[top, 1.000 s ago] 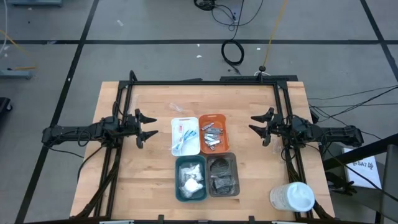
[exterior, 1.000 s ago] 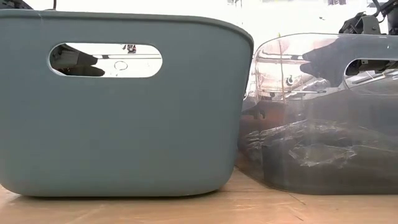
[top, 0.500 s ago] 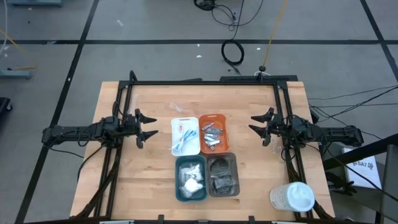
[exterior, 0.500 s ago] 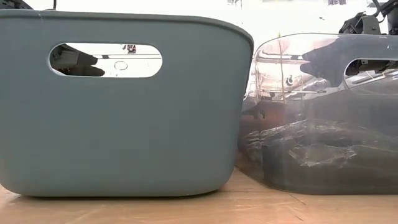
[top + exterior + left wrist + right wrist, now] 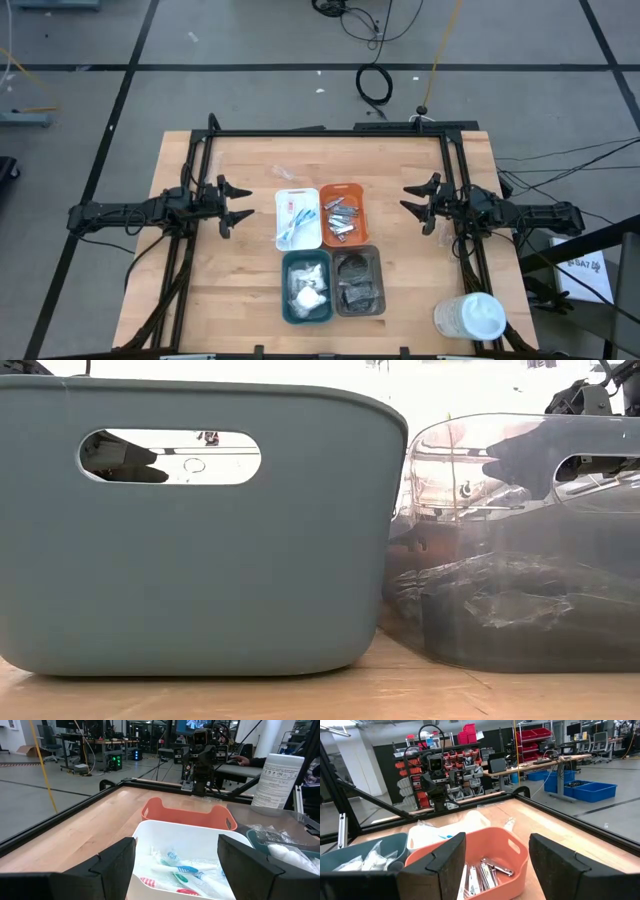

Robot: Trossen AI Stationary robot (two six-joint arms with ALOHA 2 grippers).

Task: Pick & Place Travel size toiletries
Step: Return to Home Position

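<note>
Well, nearest me on the bench [image 5: 200, 300], the big white cup [image 5: 470, 316] stands at the near right corner. At the middle of the near edge two trays sit touching, side by side. The teal tray [image 5: 285, 290] on the left holds the white sachets [image 5: 308, 290]. The grey tray [image 5: 381, 285] on the right holds the dark grey pieces [image 5: 358, 292]; from bench height I can see them through its wall, wrapped in clear film.

Just beyond, at the bench's centre, the white tray [image 5: 279, 225] holds the pink and blue sticks [image 5: 296, 220]. The orange tray [image 5: 343, 186] beside it holds the silver pieces [image 5: 342, 220]. A clear wrapper [image 5: 284, 174] lies on bare wood just past the white tray.

Level with those two trays, the left fingers [image 5: 245, 202] hang spread apart and empty by the left edge, pointing at the white tray. The right fingers [image 5: 406, 200] are likewise spread and empty by the right edge, facing the orange tray. Both are well apart from the trays.
</note>
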